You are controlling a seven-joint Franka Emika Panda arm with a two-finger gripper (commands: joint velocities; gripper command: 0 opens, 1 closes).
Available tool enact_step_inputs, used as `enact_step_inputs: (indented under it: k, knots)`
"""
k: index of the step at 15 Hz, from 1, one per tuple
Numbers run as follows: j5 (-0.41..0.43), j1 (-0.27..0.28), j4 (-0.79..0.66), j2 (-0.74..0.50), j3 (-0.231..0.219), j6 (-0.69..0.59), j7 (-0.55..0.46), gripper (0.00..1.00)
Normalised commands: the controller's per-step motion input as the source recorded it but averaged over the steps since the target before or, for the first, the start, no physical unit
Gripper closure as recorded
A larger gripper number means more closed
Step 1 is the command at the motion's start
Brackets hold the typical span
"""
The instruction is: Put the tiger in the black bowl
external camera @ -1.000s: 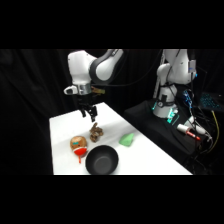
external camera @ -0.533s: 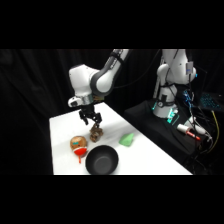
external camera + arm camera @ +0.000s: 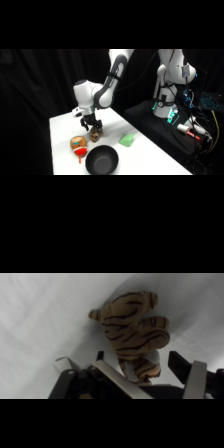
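Note:
The tiger (image 3: 131, 326), a tan toy with dark stripes, lies on the white table, its lower end between my fingers. My gripper (image 3: 142, 366) is open around it, and a gap shows between the toy and the right finger (image 3: 192, 374). In the side view the gripper (image 3: 92, 126) hangs low over the tiger (image 3: 95, 133) near the middle of the table. The black bowl (image 3: 102, 161) sits nearer the front edge, a little way from the tiger, with nothing in it.
A rounder tan toy with red marks (image 3: 78, 144) lies just left of the tiger and bowl. To the right lies a light green lump (image 3: 127, 140). The white table (image 3: 150, 160) ends close in front of the bowl. A stand with cables (image 3: 170, 107) is at the right.
The arm has come down, so the gripper has dropped from above the tiger to straddle it. The toys and bowl have not moved.

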Motion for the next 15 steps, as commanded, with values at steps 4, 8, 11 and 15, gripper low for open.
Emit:
enact_step_inputs:
  k: [4, 8, 11, 15]
  knots:
    - [-0.148, -0.083, 0.2, 0.21, 0.062, 0.11, -0.19, 0.27]
    - [-0.146, -0.041, 0.13, 0.02, 0.034, 0.0, -0.09, 0.48]
    - [-0.155, 0.024, 0.04, -0.19, -0.011, -0.16, -0.01, 0.73]
    - [-0.181, 0.141, 0.03, -0.32, -0.121, -0.45, 0.22, 0.97]
